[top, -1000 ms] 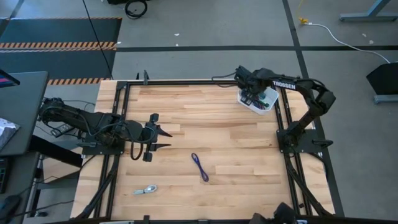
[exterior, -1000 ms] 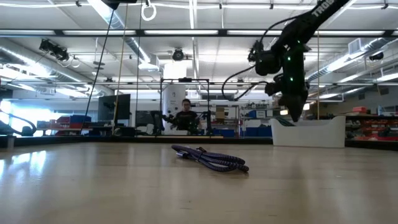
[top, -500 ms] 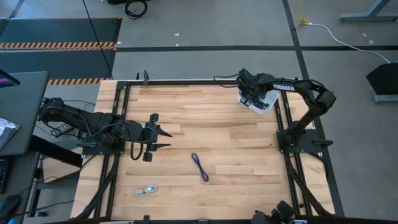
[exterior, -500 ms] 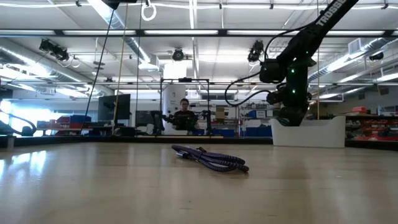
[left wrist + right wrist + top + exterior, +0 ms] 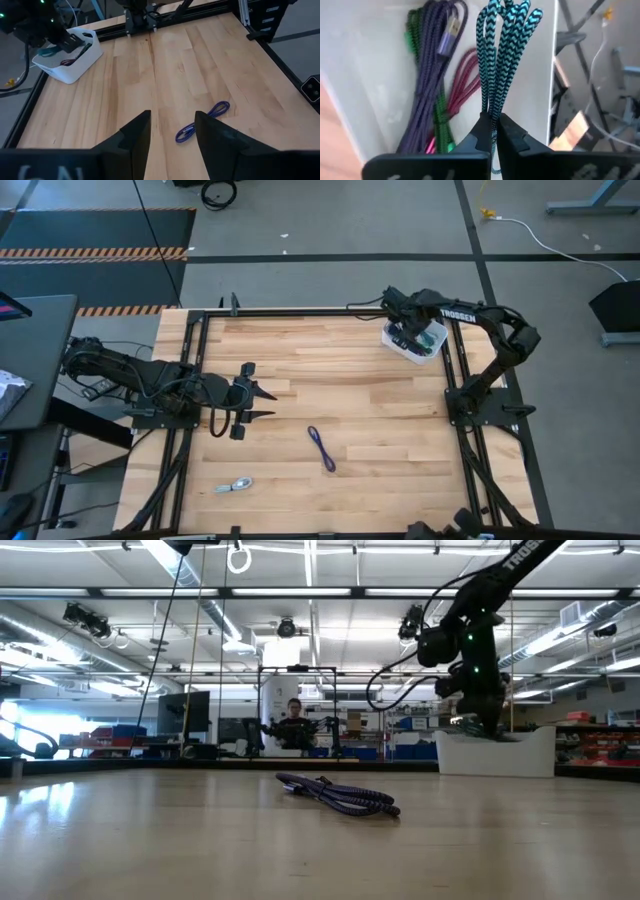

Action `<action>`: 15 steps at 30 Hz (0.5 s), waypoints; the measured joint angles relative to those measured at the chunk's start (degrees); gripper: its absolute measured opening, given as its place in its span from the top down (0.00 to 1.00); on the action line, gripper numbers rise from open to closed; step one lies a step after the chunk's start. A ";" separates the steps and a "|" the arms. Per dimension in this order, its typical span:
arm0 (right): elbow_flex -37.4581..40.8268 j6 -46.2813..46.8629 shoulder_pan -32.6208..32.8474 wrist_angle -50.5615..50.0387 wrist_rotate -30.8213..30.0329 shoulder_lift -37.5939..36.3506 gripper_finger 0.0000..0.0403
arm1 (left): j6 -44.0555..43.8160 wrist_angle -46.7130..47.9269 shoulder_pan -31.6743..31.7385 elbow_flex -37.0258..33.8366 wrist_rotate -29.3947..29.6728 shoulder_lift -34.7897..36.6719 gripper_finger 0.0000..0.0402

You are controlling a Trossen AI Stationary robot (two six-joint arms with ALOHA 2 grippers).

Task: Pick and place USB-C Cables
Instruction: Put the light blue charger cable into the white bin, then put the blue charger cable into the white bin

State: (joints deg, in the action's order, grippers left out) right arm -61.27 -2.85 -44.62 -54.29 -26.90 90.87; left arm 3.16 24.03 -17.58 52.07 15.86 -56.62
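The right tool [image 5: 492,131] pinches the teal cable [image 5: 504,55] between its closed fingers, hanging over the white tray [image 5: 398,345] at the upper right of the high view. Inside the tray lie a purple cable [image 5: 434,75], a green cable [image 5: 439,112] and a dark red cable [image 5: 462,85]. The left tool [image 5: 262,402] waits at the left of the surface [image 5: 380,410], fingers spread. Another purple cable [image 5: 321,448] lies mid-surface, well apart from both tools; the silver-white cable [image 5: 234,486] sits lower left.

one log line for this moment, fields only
right gripper: shut on teal cable, over white tray | left gripper: open, idle | purple cable, silver-white cable: on table
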 joint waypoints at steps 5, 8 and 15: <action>-0.47 2.68 -0.60 -2.32 5.34 -0.01 0.98 | -0.28 0.02 0.00 0.00 0.00 0.00 0.60; 0.76 3.11 -1.03 -2.28 5.49 -0.02 0.96 | -1.09 0.06 0.00 0.00 0.00 0.00 0.60; 1.37 2.86 -0.87 -0.45 5.55 -0.02 0.76 | -1.05 0.22 0.00 0.02 0.00 0.00 0.60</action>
State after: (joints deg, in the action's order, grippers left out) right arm -59.90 0.01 -45.49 -54.74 -21.34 90.85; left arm 2.11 24.25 -17.59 52.09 15.86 -56.62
